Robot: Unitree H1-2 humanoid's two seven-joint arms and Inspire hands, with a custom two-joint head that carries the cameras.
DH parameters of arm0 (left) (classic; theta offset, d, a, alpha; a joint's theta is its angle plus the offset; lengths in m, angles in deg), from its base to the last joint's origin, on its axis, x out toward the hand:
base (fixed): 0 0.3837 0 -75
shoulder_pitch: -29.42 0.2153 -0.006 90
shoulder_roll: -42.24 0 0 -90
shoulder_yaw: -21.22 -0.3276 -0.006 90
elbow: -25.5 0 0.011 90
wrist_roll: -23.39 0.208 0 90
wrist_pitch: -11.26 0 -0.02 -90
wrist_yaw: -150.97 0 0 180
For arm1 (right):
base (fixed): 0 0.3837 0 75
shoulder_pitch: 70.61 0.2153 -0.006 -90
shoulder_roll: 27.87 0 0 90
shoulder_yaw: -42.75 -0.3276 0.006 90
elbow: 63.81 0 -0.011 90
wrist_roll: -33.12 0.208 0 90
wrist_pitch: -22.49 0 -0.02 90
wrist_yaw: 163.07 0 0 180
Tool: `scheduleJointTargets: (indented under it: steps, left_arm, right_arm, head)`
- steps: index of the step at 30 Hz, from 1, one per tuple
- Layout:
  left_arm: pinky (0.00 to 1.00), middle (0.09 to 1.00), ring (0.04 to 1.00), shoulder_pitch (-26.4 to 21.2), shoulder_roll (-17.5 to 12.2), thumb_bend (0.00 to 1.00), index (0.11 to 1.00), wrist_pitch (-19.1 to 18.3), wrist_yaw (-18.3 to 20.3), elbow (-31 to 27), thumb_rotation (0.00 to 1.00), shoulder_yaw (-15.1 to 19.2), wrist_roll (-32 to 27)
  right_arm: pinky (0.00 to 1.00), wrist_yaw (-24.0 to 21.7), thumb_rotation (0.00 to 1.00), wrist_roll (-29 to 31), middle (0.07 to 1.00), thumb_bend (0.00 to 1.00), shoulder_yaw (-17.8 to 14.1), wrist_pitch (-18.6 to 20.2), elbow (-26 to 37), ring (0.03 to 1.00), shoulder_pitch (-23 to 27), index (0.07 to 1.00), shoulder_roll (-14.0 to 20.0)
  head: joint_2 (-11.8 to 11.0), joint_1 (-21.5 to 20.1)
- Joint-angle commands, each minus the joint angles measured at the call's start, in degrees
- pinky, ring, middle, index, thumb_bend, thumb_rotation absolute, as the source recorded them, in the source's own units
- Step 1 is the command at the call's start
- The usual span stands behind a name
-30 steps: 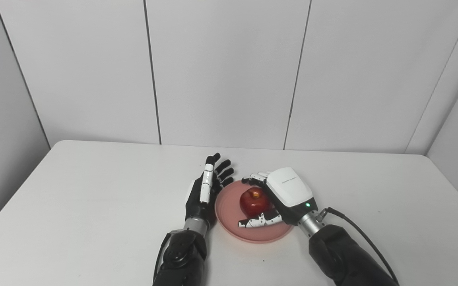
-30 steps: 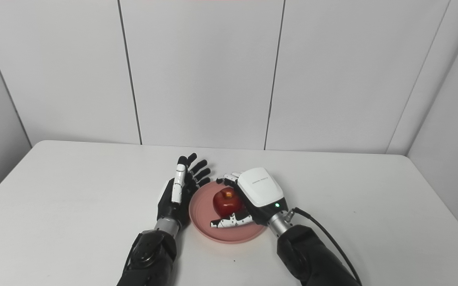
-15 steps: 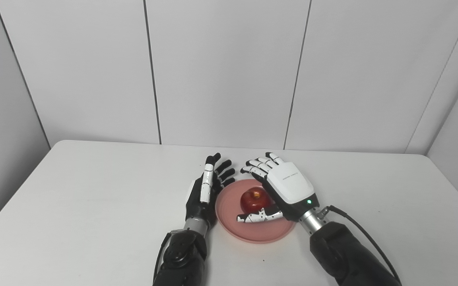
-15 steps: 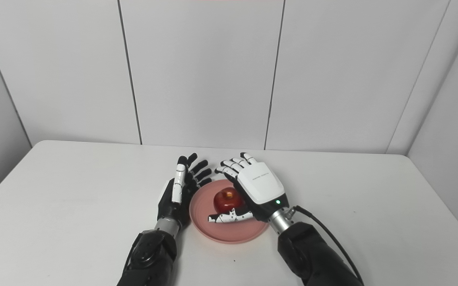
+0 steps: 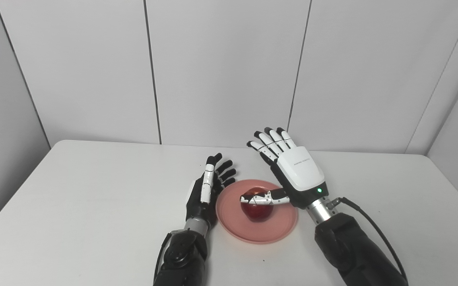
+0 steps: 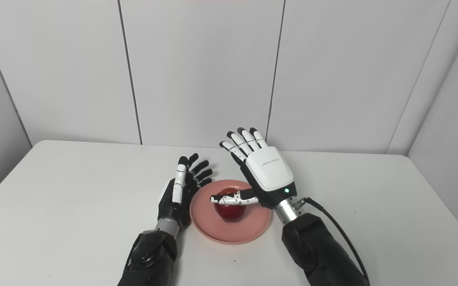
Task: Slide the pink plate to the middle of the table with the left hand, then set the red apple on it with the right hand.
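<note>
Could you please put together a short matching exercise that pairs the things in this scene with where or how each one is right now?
Column one:
1. red apple
2. pink plate
3. left hand
4. right hand

Column two:
A. raised above the plate, fingers spread, holding nothing
B. resting on the plate
C. open, standing on edge against the plate's left rim
D. lying flat on the white table, between the two arms

Pairs: 1-B, 2-D, 3-C, 4-A
</note>
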Motion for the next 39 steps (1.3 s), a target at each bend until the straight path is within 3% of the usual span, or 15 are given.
scheduleJointTargets:
  steps: [1, 5, 9, 13, 17, 22, 32, 39]
  left_arm:
    - [0.82, 0.857, 0.831, 3.56, 0.62, 0.71, 0.903, -4.4, -1.46, 2.86, 0.92, 0.34, -0.19]
    - [0.84, 0.86, 0.841, 3.9, 0.71, 0.72, 0.903, -4.53, -2.14, 2.07, 0.91, 0.28, 0.23]
    - [0.82, 0.855, 0.853, 4.23, 0.82, 0.7, 0.89, -1.25, -4.45, 2.14, 0.9, -0.23, 2.63]
    - [0.9, 0.896, 0.913, 4.3, 0.73, 0.68, 0.909, 2.7, -7.08, 2.65, 0.95, -0.72, 5.61]
    - [0.94, 0.932, 0.941, 4.43, 0.98, 0.7, 0.936, 5.22, -9.22, 2.66, 0.98, -0.81, 7.3]
    - [1.0, 0.994, 0.995, 4.84, 1.05, 0.77, 0.98, 7.81, -13.0, 2.26, 1.0, -1.98, 10.86]
    - [1.0, 1.0, 1.0, 4.69, 0.33, 0.68, 1.0, 11.87, -19.78, 4.03, 1.0, -4.41, 16.82]
    - [1.0, 1.0, 1.0, 4.8, 0.41, 0.69, 1.0, 7.97, -21.96, 1.96, 1.0, -4.85, 18.4]
  right_arm:
    - [1.0, 1.28, 0.93, 2.56, 0.944, 0.89, -2.01, 0.76, 2.23, 0.977, 2.05, 0.866, -0.73]
    - [0.97, -2.46, 0.98, 11.61, 0.941, 0.9, -6.05, 2.15, 3.77, 0.95, 0.36, 0.876, -3.73]
    - [0.94, -6.49, 1.0, 23.54, 0.927, 0.9, -11.28, 4.82, 5.04, 0.932, -0.76, 0.873, -7.83]
    - [0.9, -10.43, 1.0, 36.5, 0.946, 0.74, -16.61, 6.17, 5.09, 0.945, -0.82, 0.912, -10.81]
    - [0.94, -11.44, 1.0, 43.0, 0.949, 0.8, -20.17, 8.44, 3.78, 0.955, -0.46, 0.93, -12.24]
    - [1.0, -11.31, 1.0, 46.22, 0.973, 0.87, -22.05, 10.58, 2.87, 0.976, -0.8, 0.937, -12.87]
    - [1.0, -10.77, 1.0, 48.18, 0.998, 0.83, -22.62, 11.13, 1.58, 1.0, -2.14, 0.943, -12.88]
    - [1.0, -10.85, 1.0, 48.5, 1.0, 0.78, -22.25, 12.68, 2.23, 1.0, -3.91, 0.951, -13.27]
  head:
    - [0.08, 0.09]
    - [0.13, -0.01]
    - [0.18, -0.08]
    - [0.16, -0.1]
    - [0.13, -0.24]
    - [0.22, -0.28]
    - [0.19, -0.14]
    - [0.25, -0.28]
